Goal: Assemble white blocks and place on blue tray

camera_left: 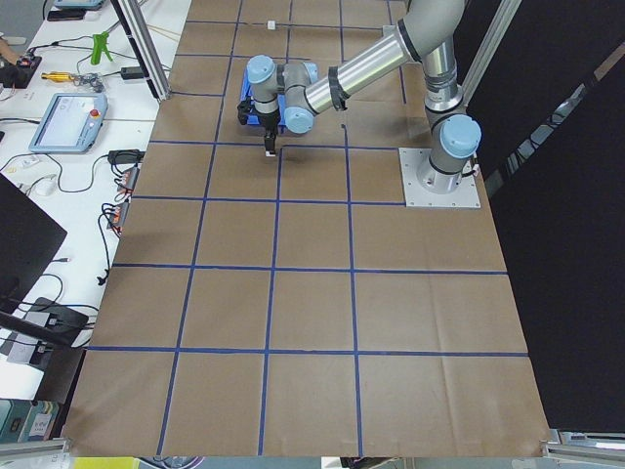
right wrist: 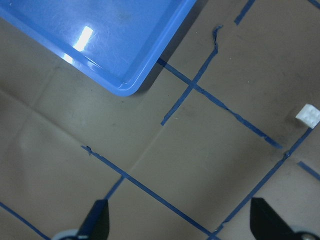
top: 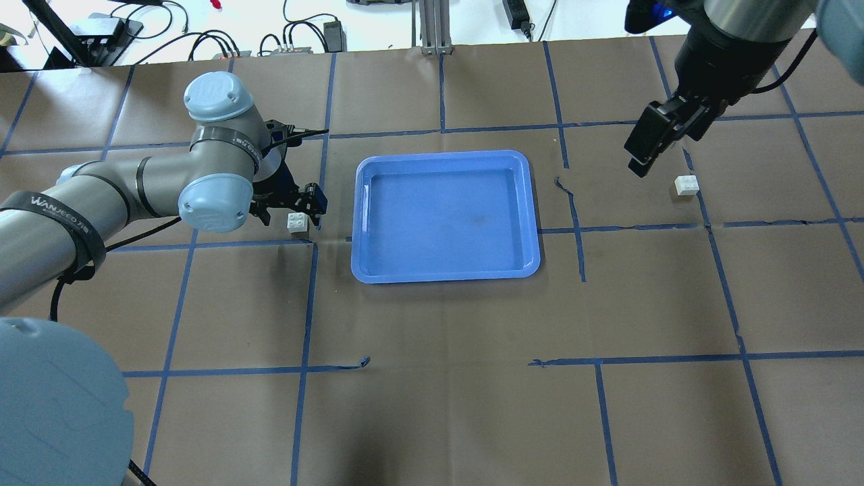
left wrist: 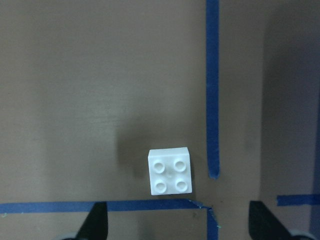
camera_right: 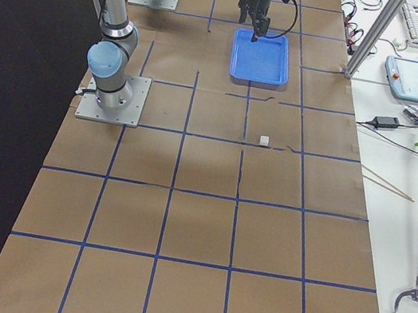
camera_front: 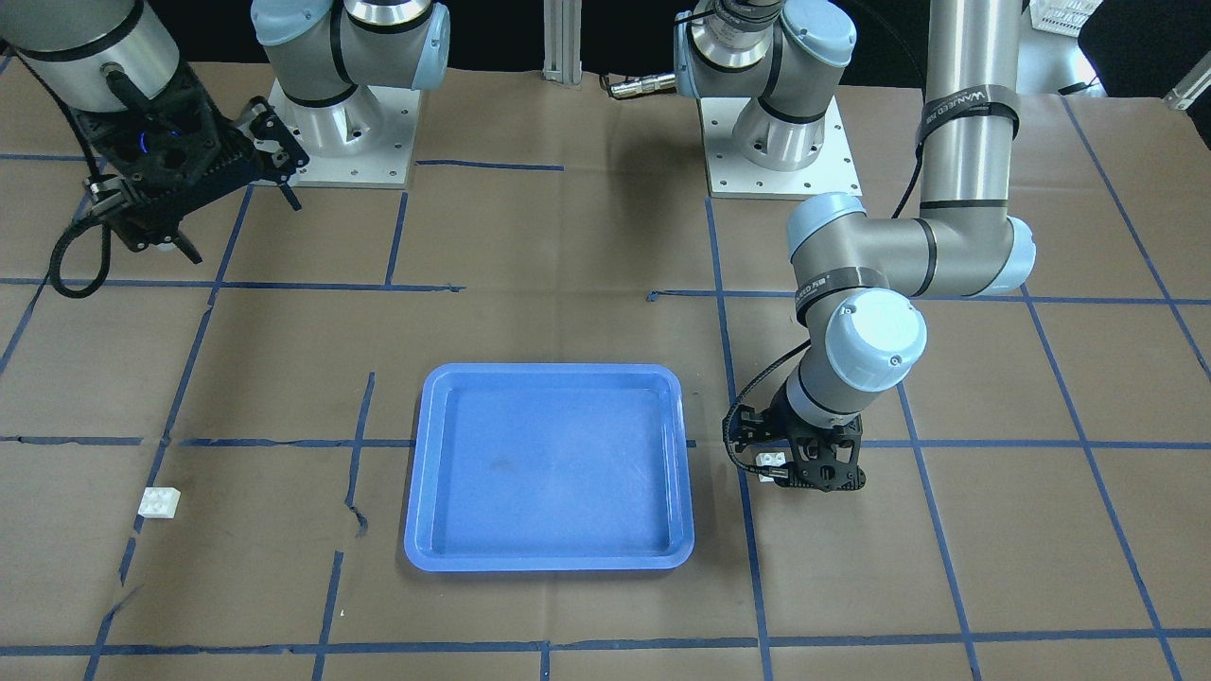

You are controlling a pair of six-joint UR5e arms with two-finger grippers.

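One white block (top: 295,221) lies on the brown paper just left of the blue tray (top: 445,216). My left gripper (top: 291,210) hangs low over it, open and empty. In the left wrist view the block (left wrist: 170,171) sits studs up between and just ahead of the two fingertips (left wrist: 97,222). The other white block (top: 687,185) lies alone to the right of the tray. My right gripper (top: 644,145) is raised above the table, up and to the left of that block, open and empty. The right wrist view shows this block (right wrist: 308,115) far off and a tray corner (right wrist: 125,60). The tray holds nothing.
Blue tape lines grid the brown paper, with torn ends near the tray (top: 570,192). The two arm bases (camera_front: 345,142) (camera_front: 781,151) stand on the robot's side. Desks with cables and tools (camera_right: 415,88) line the far table edge.
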